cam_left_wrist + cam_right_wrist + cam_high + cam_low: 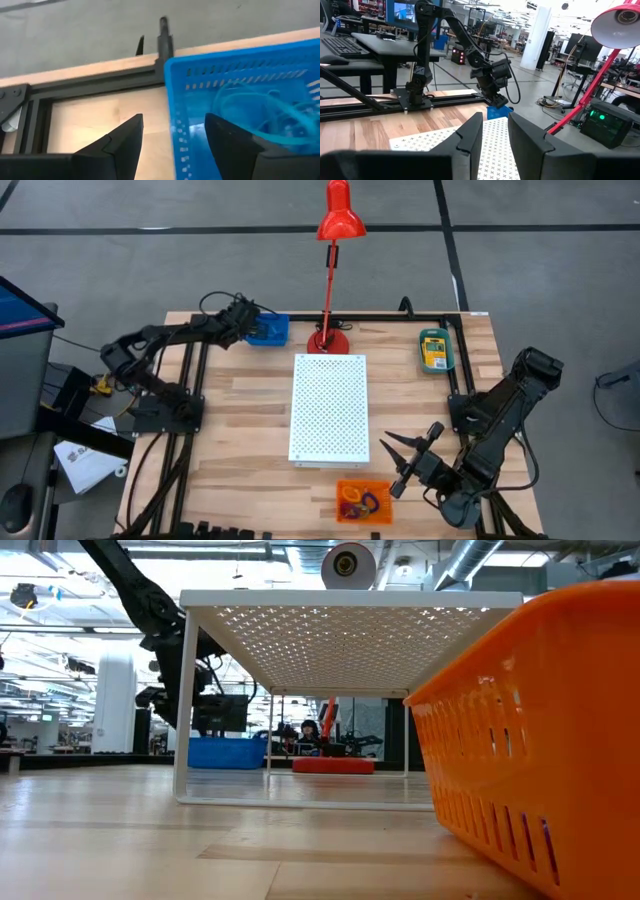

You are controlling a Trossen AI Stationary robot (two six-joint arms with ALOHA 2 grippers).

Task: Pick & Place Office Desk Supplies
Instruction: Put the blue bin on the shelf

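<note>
**Left gripper parted over the wall of the blue tray**

The left gripper [252,323] sits at the far left of the table, at the blue tray [270,330] beside the red desk lamp's base [328,340]. Its fingers [125,145] stand apart and hold nothing: in the left wrist view one finger is over bare wood outside the tray, the other over the tray's inside, so the tray's near wall [182,115] lies between them. Thin blue loops [260,107] lie inside the tray, past the inner finger.

The right gripper [410,455] waits near the front right, just beside the orange tray [363,502], which holds purple and orange loops [360,500]. Its fingers [470,135] show a narrow gap with nothing between them.

A yellow-and-green crayon box [434,348] lies in a teal tray [437,366] at the far right, well apart from both grippers. The white perforated board [329,408] stands in the middle of the table.
</note>
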